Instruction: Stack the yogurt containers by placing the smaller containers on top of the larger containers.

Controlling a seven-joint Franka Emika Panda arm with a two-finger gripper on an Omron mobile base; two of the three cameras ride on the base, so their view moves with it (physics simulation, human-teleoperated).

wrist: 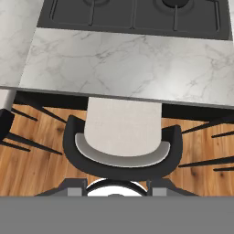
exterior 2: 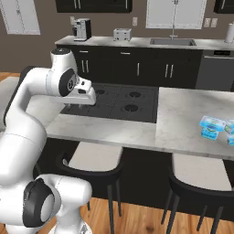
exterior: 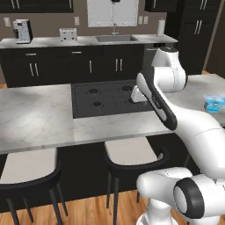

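Pincer (exterior 2: 82, 104) hovers over a stool (exterior 2: 119, 102), well apart from yogurt containers (exterior 2: 212, 125).

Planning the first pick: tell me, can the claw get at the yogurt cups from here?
Probably not yet. The claw hangs over a stool, while the yogurt cups sit far along the marble counter. Nothing blocks the way; it's only distance.

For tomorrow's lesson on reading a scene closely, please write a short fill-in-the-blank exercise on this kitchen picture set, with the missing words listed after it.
1. The yogurt containers stand on the marble ____.
2. In the hand view, a ____ with a pale seat stands below the counter's edge.
3. The gripper hangs in front of the black ____, far from the containers.
4. On the back counter, the toaster stands between the coffee machine and the ____.

Missing words: counter; stool; cooktop; sink
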